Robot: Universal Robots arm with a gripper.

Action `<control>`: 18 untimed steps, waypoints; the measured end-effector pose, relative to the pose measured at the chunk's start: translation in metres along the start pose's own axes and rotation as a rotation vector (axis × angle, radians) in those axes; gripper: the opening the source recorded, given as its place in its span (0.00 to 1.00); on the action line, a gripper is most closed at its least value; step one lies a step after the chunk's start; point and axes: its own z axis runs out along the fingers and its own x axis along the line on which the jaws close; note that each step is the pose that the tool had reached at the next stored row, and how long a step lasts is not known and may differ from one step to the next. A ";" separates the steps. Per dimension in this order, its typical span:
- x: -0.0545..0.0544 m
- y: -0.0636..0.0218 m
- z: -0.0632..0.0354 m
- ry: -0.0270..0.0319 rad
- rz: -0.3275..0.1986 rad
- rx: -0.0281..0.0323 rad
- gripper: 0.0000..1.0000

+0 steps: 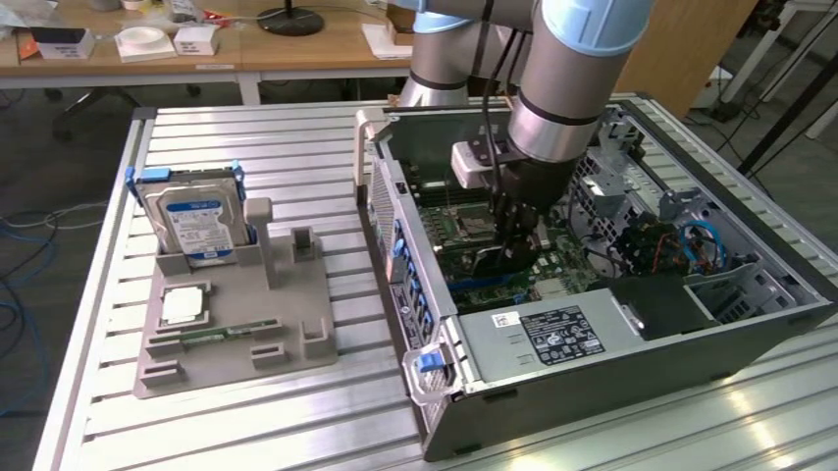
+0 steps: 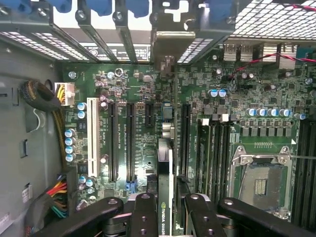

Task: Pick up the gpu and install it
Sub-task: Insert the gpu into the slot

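Inside the open computer case (image 1: 550, 339), over the motherboard (image 2: 143, 79), you see the gripper (image 2: 166, 211) closed on the gpu (image 2: 165, 170). Its two fingers (image 2: 144, 216) press on the flat faces of the card, one on each side, with only the card's thickness between them. The card stands on its edge and points toward the board, close to the long black expansion slots (image 2: 131, 143). Whether its contact edge already touches a slot, I cannot tell. You may judge the card like this: it is light and stiff, so it should not bend or sag in the grip, but it is fragile. I think the safe place to hold is the flat faces away from the contact edge, as the fingers do now, and not the small parts. On the table (image 1: 301, 137) outside, the hard drive (image 1: 196, 221) stands in the grey holder (image 1: 242, 339).
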 end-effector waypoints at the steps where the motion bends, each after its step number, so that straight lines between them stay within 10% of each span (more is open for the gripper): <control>1: 0.001 0.0001 -0.0001 0.0020 0.001 0.0001 0.26; 18: -0.001 0.0029 0.0002 0.0040 0.055 0.0021 0.26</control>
